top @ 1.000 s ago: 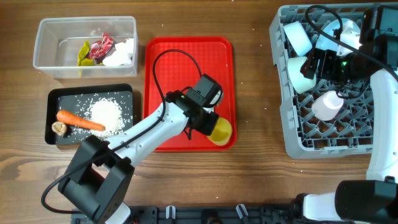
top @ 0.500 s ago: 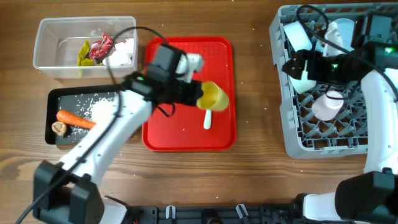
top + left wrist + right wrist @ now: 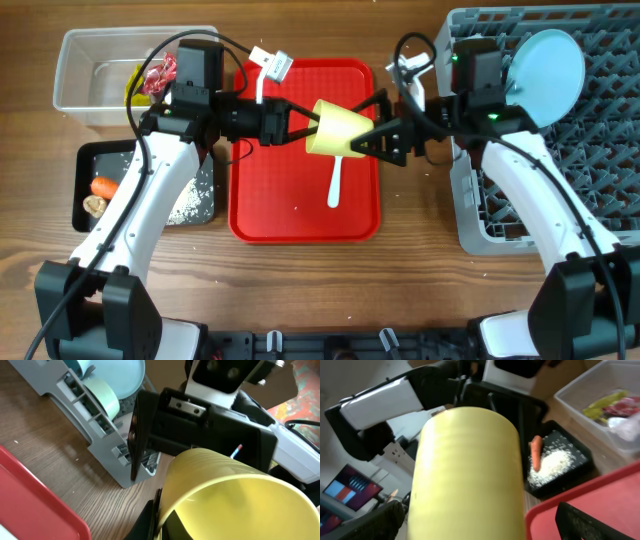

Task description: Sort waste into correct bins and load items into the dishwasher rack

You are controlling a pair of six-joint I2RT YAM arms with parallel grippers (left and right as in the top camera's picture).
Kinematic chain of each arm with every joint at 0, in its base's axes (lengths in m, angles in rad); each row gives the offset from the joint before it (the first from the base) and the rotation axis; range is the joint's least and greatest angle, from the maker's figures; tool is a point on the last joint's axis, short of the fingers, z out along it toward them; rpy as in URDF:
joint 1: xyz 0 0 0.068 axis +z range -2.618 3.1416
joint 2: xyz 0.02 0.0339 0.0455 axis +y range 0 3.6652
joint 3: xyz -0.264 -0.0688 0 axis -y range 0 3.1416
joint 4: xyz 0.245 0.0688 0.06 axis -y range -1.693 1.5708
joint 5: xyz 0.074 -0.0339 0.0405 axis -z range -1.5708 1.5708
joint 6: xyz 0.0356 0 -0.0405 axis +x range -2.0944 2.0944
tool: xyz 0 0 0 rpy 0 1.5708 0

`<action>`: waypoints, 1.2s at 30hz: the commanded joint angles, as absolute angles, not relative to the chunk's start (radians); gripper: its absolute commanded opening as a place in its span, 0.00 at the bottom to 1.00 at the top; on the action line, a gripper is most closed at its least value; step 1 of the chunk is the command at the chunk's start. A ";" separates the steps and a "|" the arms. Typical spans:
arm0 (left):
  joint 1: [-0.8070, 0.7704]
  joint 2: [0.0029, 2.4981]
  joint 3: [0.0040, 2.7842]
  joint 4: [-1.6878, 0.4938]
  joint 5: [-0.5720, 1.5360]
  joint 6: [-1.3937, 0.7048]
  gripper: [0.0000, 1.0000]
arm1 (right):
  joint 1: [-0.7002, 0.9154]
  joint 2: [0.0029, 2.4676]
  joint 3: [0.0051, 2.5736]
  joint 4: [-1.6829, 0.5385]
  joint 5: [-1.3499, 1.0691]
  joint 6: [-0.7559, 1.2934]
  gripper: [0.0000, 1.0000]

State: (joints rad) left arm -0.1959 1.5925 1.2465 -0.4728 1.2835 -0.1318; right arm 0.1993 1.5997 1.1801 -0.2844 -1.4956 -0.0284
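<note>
Overhead, above the flat red tray (image 3: 300, 215): held clear of the surface and tipped on its side, a yellow cup (image 3: 335, 130), long axis running left to right across the view. Mouth turned toward the left gripper (image 3: 303, 128), narrower base toward the right gripper (image 3: 365, 132). Pinched tight at the rim wall by the left fingers. Flanked at the base end by the right jaws, spread wide, with no contact to be made out.

Further up the tray than half a second ago, when hanging tilted lower over the white spoon (image 3: 335, 185). Right gripper back over the grey rack (image 3: 600, 200) then, now swung across to the tray's right edge. Pale blue plate (image 3: 545, 62) now uncovered, standing in the rack.

Smooth, glossy plastic on the cup, with faint rings around a round, tapered wall. Spoon lying flat on the tray, lengthwise up and down the view, just below the cup.
</note>
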 commanded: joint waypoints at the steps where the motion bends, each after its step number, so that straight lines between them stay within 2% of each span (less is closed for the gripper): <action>1: -0.194 1.600 1.257 -0.447 1.312 -0.120 0.04 | 0.263 1.597 1.182 -0.223 -1.509 0.067 0.99; 2: -0.194 1.600 1.257 -0.444 1.312 -0.120 0.04 | 0.269 1.597 1.182 -0.215 -1.489 0.082 0.96; 7: -0.194 1.600 1.257 -0.432 1.312 -0.120 0.04 | 0.269 1.597 1.182 -0.213 -1.489 0.082 0.67; 9: -0.194 1.600 1.257 -0.433 1.312 -0.120 0.04 | 0.269 1.597 1.182 -0.206 -1.489 0.084 0.62; 11: -0.194 1.600 1.257 -0.434 1.312 -0.120 0.08 | 0.269 1.597 1.182 -0.189 -1.470 0.114 0.62; 15: -0.194 1.600 1.257 -0.434 1.311 -0.119 0.26 | 0.269 1.597 1.182 -0.154 -1.391 0.166 0.61; 17: -0.194 1.600 1.257 -0.462 1.231 -0.119 0.36 | 0.267 1.597 1.182 -0.177 -1.272 0.185 0.60; 20: -0.194 1.600 1.257 -0.553 1.058 -0.119 0.43 | 0.240 1.597 1.182 -0.247 -1.145 0.185 0.60; 23: -0.194 1.600 1.257 -0.578 0.941 -0.118 0.48 | 0.191 1.597 1.182 -0.344 -1.041 0.178 0.59; 31: -0.194 1.600 1.257 -0.613 0.772 -0.119 0.48 | 0.169 1.597 1.182 -0.407 -0.965 0.157 0.57; 35: -0.194 1.600 1.257 -0.652 0.608 -0.118 0.64 | 0.169 1.597 1.182 -0.432 -0.924 0.157 0.73; 36: -0.194 1.600 1.257 -0.648 0.583 -0.118 0.66 | 0.169 1.597 1.182 -0.434 -0.914 0.158 0.77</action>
